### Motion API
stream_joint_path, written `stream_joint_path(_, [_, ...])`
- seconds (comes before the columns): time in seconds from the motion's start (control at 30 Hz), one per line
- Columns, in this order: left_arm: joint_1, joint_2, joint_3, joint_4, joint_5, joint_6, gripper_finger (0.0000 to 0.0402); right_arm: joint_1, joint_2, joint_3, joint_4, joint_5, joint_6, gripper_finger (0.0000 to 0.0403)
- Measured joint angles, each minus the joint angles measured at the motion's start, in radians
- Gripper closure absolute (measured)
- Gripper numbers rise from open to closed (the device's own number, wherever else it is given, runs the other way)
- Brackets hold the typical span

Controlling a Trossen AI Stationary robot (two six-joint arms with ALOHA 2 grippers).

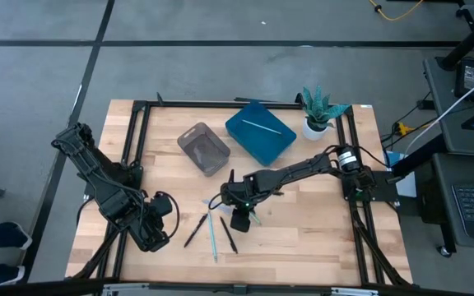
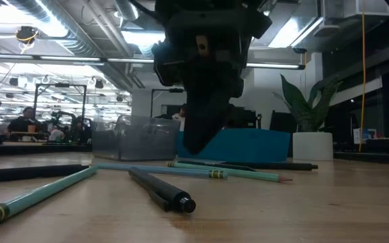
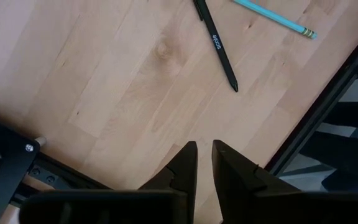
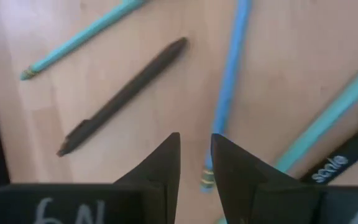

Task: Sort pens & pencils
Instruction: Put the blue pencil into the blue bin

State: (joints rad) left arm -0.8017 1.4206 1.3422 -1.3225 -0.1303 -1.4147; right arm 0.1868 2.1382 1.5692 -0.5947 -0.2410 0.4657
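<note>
Jaws of right gripper (image 4: 194, 163) slightly parted, empty, straddling a light blue pencil (image 4: 229, 81) for pickup; left gripper (image 3: 204, 163) parked, jaws narrowly parted.

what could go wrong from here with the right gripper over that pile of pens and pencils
1. The right gripper hangs over a light blue pencil with a black pen and another blue pencil lying close, so closing could catch two sticks or knock a neighbour.
2. Its fingers stand only narrowly apart, so they may land on the thin pencil and roll it.
3. The blue tray and the grey bin sit side by side, so a drop could land in the wrong one.
</note>
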Motion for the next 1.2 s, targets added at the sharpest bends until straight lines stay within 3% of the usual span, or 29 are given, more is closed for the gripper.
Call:
stream_joint_path(0.67, [0.0, 0.0, 0.0, 0.027, -0.007, 0.0, 0.0358, 0.001, 0.049, 0.002, 0.046, -0.034, 0.0, 0.0311])
stream_joint_path(0.9, [0.0, 0.0, 0.0, 0.027, -0.016, 0.003, 0.0358, 0.001, 0.05, 0.101, 0.014, -0.074, -0.037, 0.0311])
stream_joint_path(1.2, [0.0, 0.0, 0.0, 0.03, -0.016, 0.002, 0.0358, 0.002, 0.049, 0.185, -0.168, 0.054, -0.143, 0.0311])
